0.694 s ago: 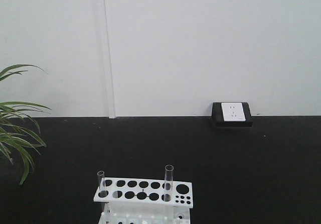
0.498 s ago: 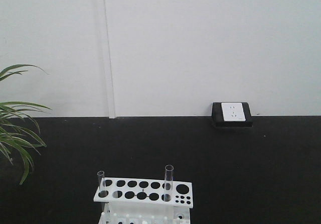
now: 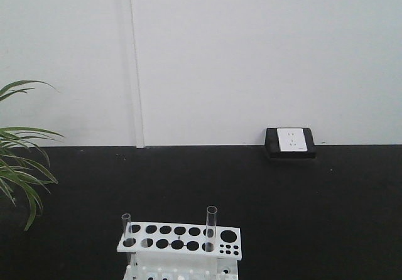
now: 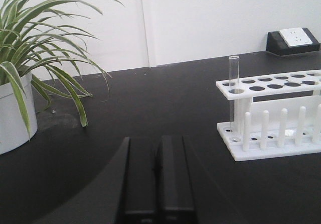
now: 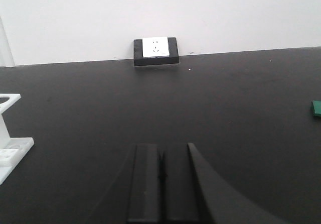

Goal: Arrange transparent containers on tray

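Black left pincer (image 4: 157,148) is closed tight, gripping nothing, and the right pincer (image 5: 161,153) is pressed closed and empty too. Out on the counter (image 4: 150,108), the left wrist view catches one test tube (image 4: 233,98) upright in the white rack (image 4: 271,81). The front view adds a second tube (image 3: 211,228) at the rack's other end. Only the right wrist view shows a green scrap (image 5: 316,108). Far back sits the wall socket (image 5: 154,48). Nothing has shifted since earlier.

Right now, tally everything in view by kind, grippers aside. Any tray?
glass test tubes: 2, both upright
white test tube rack: 1, holding both tubes
potted plant: 1
power socket: 1
green object, cut off at the frame edge: 1
tray: 0 in view
Total: 6
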Robot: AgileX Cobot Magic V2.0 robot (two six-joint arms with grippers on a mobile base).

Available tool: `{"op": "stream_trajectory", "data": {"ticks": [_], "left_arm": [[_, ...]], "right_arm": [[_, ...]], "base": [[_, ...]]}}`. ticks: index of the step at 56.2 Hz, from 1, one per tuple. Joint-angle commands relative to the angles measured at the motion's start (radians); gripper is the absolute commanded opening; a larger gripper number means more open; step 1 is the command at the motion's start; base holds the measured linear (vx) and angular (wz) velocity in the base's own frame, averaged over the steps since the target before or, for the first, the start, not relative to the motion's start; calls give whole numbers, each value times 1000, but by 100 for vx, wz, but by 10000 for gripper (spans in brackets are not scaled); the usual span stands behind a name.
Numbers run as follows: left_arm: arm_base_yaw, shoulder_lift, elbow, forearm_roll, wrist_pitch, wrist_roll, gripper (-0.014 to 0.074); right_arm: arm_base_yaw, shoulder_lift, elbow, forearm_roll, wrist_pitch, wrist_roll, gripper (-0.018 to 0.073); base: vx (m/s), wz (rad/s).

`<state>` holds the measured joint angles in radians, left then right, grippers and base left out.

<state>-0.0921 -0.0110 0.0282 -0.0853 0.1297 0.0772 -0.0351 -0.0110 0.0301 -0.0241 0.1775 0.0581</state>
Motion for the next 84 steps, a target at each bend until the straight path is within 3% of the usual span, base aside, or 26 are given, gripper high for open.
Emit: {"op": "stream_trajectory", "data": {"ticks": [1, 29, 42, 49, 56, 62, 68, 84], "left_arm": [[2, -23, 36, -3, -84, -5, -1], [2, -23, 35, -2, -120, -5, -1], [2, -23, 33, -3, -281, -6, -1], [2, -23, -7, -31, -273, -41, -1], [2, -22, -140, -28, -226, -55, -1], [2, 21, -287, -3, -229, -16, -1], [2, 169, -466, 29, -226, 30, -1], [2, 616, -794, 23, -229, 29, -1]], "right_arm": [[-4, -1, 9, -8, -83, -5, -11], [-4, -1, 9, -6, -109, -5, -11], [-4, -1, 9, -7, -325, -5, -11], [-4, 0, -29, -6, -390, -5, -11], [-4, 22, -150, -28, -351, -15, -11], [-4, 112, -322, -65, -320, -43, -11], [-4, 275, -517, -99, -310, -66, -11], [-4, 710, -887, -101, -309, -46, -11]], "base": [[0, 0], [0, 0], [0, 0], [0, 0], [0, 0], [0, 0], [0, 0], [0, 0]]}}
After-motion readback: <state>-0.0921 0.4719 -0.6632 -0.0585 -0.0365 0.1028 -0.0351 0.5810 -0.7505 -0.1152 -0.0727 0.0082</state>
